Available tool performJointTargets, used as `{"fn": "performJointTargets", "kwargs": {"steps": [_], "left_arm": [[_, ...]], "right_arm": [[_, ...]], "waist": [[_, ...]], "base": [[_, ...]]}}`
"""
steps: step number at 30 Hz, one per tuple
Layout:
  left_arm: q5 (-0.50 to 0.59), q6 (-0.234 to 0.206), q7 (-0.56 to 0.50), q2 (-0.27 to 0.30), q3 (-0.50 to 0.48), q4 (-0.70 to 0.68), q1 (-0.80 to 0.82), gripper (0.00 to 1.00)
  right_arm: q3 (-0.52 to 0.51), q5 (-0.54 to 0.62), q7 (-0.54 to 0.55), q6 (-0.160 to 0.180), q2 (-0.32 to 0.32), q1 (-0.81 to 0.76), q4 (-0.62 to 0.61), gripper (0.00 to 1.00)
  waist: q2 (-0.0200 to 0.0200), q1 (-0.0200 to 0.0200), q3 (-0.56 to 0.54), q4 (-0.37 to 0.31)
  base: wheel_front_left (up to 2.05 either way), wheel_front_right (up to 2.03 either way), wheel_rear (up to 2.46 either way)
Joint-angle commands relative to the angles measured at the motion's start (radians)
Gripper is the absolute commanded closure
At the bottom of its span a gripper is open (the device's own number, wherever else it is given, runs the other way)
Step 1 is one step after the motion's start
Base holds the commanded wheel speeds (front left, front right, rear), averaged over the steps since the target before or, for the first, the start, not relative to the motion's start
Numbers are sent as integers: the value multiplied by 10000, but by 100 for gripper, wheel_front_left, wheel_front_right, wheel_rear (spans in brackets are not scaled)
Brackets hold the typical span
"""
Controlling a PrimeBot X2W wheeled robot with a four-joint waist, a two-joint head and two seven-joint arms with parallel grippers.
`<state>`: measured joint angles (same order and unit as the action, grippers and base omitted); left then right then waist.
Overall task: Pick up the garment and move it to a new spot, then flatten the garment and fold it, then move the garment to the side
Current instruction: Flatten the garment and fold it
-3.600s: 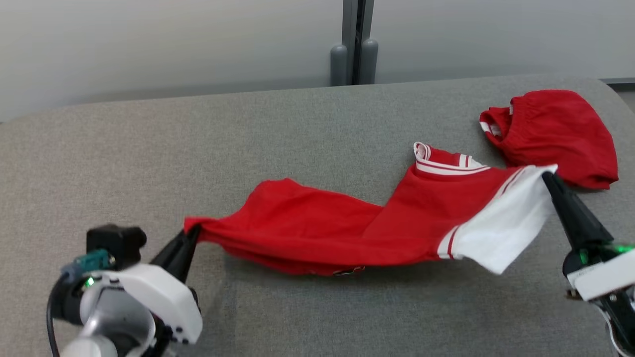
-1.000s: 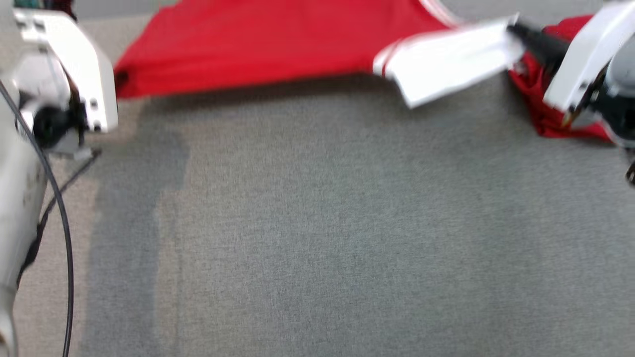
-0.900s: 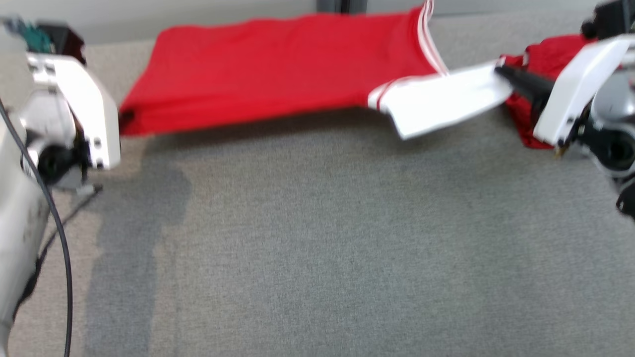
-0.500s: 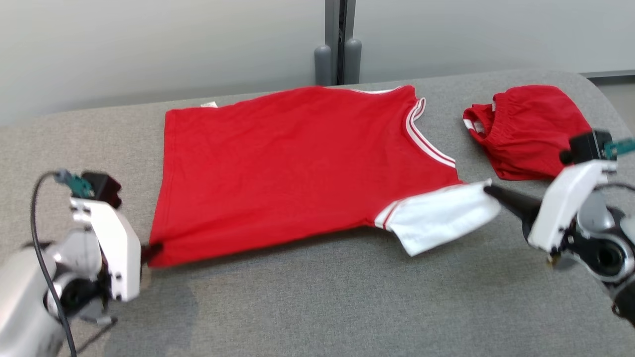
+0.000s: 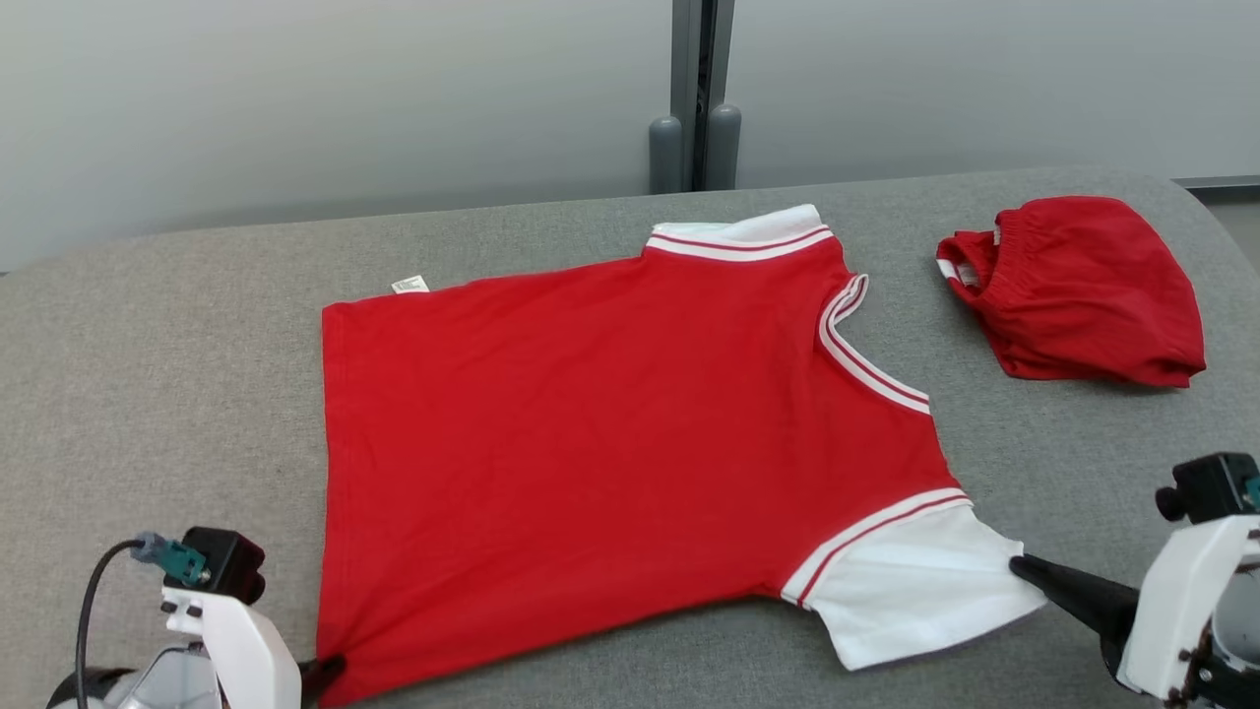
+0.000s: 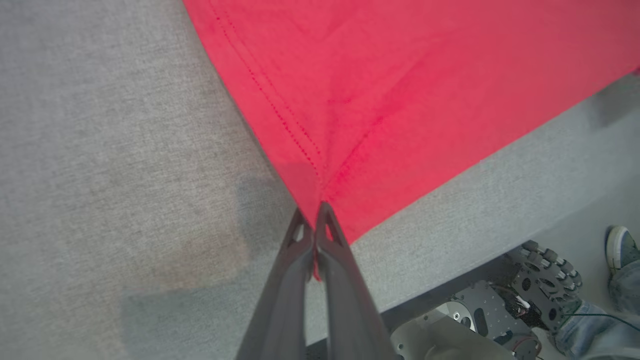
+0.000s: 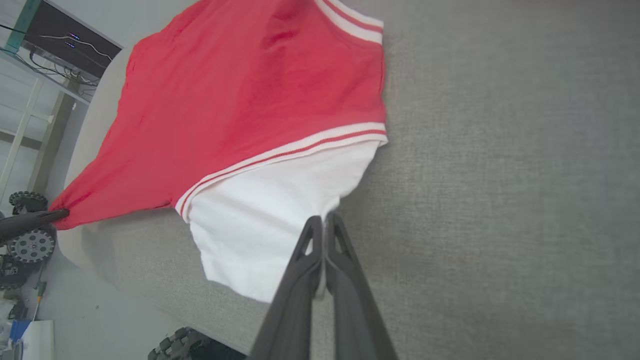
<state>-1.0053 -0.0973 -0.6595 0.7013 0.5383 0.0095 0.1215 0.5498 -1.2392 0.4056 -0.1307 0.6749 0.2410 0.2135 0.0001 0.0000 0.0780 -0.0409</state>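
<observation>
Grey padded surface [image 5: 157, 325], pale wall behind. The garment [image 5: 610, 433], a red shirt, lies spread mid-surface and mostly flat. The left end effector [image 6: 311, 216] is pinched tight on the near hem corner. The right end effector [image 7: 325, 220] is pinched tight on the edge of the white sleeve [image 5: 915, 591]. Holding both near ends keeps the near edge taut, so I'd say this is flattening, with the fold not yet begun. A second red bundle [image 5: 1083, 286] sits far right, well apart.

left gripper [image 5: 330, 670]: mostly behind wrist housing [image 5: 241, 640] | shoe [image 6: 619, 246]: edge-cropped
</observation>
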Motion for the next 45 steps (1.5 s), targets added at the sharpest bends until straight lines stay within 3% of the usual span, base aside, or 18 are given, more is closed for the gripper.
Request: {"fn": "performJointTargets", "kwargs": {"steps": [1, 10, 16, 34, 45], "left_arm": [[-28, -138, 82, 113, -64, -158, -211, 100], [53, -759, 293, 326, -110, -1139, -1146, 100], [165, -928, 418, 318, -167, -1228, -1117, 100], [404, -1032, 410, 312, -95, -978, -639, 100], [498, -1004, 18, 408, -182, -1155, 142, 100]], "right_arm": [[-255, 60, 28, -4, 154, -328, -205, 100], [-2232, 516, 671, -4, -14, -2829, -1766, 100], [-3522, 1370, 1409, -4, -841, -3671, -2667, 100], [-5682, 3483, 4634, -4, -3464, -4504, -4631, 100], [-5966, 3999, 5262, -4, -4083, -3335, -5127, 100]], "waist": [[-1, 0, -18, 11], [-1, 0, 163, 85], [-1, 0, 367, 38], [-1, 0, 452, 31], [-1, 0, 900, 28]], "base": [[0, 0, 0], [0, 0, 0], [0, 0, 0], [0, 0, 0], [0, 0, 0]]}}
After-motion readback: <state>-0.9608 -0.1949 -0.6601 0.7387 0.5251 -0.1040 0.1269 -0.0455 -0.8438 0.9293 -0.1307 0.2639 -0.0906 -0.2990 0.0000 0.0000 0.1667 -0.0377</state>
